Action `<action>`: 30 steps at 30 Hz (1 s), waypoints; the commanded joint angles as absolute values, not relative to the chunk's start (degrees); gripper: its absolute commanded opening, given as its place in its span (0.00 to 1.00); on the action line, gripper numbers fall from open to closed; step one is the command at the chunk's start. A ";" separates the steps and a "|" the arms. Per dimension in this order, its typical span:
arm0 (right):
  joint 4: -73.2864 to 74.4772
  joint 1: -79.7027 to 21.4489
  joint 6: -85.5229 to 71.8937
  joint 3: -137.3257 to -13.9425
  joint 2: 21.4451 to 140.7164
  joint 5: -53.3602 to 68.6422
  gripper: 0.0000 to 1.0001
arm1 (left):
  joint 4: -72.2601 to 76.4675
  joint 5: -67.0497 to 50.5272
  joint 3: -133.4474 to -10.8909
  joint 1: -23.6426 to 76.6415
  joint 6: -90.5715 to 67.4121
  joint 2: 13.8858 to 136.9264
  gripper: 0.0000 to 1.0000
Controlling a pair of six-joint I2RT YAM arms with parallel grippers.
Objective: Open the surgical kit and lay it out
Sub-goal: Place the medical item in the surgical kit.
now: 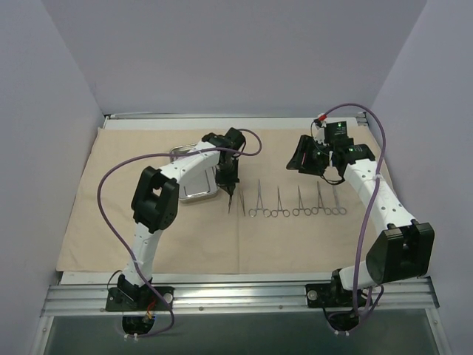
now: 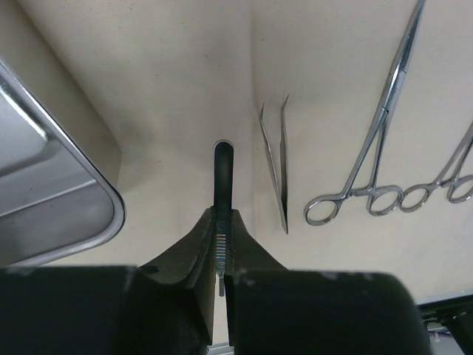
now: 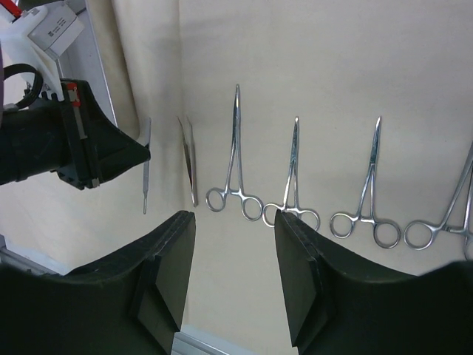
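Left gripper (image 1: 231,188) hangs low over the cloth wrap (image 1: 148,237) in the top view, just to the right of the steel tray (image 1: 194,194). The left arm covers part of the tray. The wrap lies open and flat on the table. A row of forceps (image 1: 279,201) lies on it side by side, to the right of the left gripper, with the ring handles toward the arms' bases. The right gripper (image 1: 299,159) is up above the far end of that row and does not touch it.

From the left wrist, the two fingers (image 2: 188,248) are pressed on a thin metal tool (image 2: 222,174). They pinch it in the middle and its rounded end sticks out over the cloth. I cannot tell if that end touches the cloth. A pair of tweezers (image 2: 275,159) lies just beside it on the right. After that come the forceps. A corner of the tray shows on the left.

From the right wrist, the right gripper's fingers (image 3: 174,251) are spread apart with nothing between them. Below them are the forceps in their row, then the tweezers, then the left gripper with its thin tool.
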State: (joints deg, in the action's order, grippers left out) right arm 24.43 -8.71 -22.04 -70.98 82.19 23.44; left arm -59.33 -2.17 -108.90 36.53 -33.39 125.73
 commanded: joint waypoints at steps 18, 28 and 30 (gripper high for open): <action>26.10 -8.79 -21.45 -70.40 80.24 24.17 0.47 | -51.95 -0.53 -105.03 35.16 -37.88 130.69 0.02; 25.66 -8.88 -21.53 -70.22 80.59 24.52 0.47 | -51.85 -1.32 -104.33 33.66 -37.53 131.84 0.09; 25.66 -8.88 -21.53 -70.22 80.68 24.52 0.47 | -51.77 -0.79 -103.80 33.66 -37.35 131.05 0.16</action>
State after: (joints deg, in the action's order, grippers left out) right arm 25.10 -8.71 -22.02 -70.59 81.87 23.49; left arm -53.45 -3.44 -105.47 34.61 -37.30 129.99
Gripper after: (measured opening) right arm 0.475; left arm 0.135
